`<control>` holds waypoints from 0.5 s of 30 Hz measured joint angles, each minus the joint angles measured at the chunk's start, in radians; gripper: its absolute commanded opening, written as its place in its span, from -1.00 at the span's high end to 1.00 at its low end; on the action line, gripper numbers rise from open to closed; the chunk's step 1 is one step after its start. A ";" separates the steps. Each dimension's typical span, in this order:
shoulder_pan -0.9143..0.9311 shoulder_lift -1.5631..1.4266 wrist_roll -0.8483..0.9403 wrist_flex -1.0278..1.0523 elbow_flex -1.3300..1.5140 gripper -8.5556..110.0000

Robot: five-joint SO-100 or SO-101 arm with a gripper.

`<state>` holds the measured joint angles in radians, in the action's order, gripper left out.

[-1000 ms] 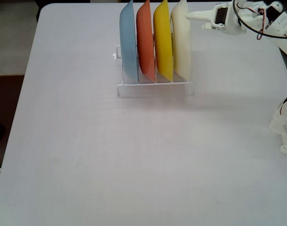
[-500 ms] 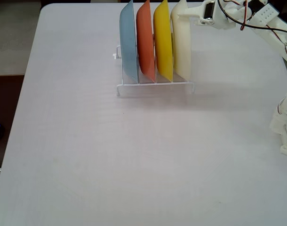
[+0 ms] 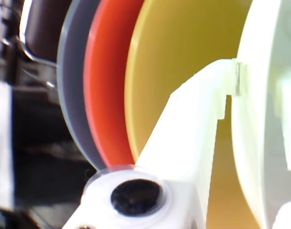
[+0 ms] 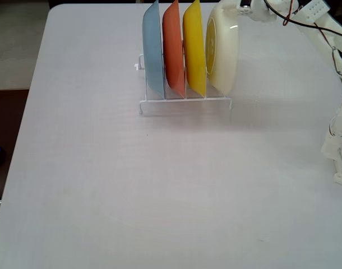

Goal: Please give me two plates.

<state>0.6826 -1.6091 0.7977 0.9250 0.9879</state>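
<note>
Gripper (fingertips blurred) seemingly straddles cream-white plate beside yellow plate

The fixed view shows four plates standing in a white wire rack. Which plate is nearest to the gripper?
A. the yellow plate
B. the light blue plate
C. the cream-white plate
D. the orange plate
C: in the fixed view the cream-white plate stands at the right end of the rack, and the gripper is at its top edge.
</note>
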 measured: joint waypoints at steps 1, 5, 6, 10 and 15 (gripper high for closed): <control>0.000 0.011 -0.020 0.008 -0.038 0.87; 0.000 0.041 -0.083 0.074 -0.244 0.87; 0.000 0.043 -0.100 0.118 -0.313 0.87; 0.003 0.043 -0.155 0.199 -0.480 0.87; 0.003 0.034 -0.230 0.232 -0.534 0.87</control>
<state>0.6857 -1.5754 0.5676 1.1566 0.4541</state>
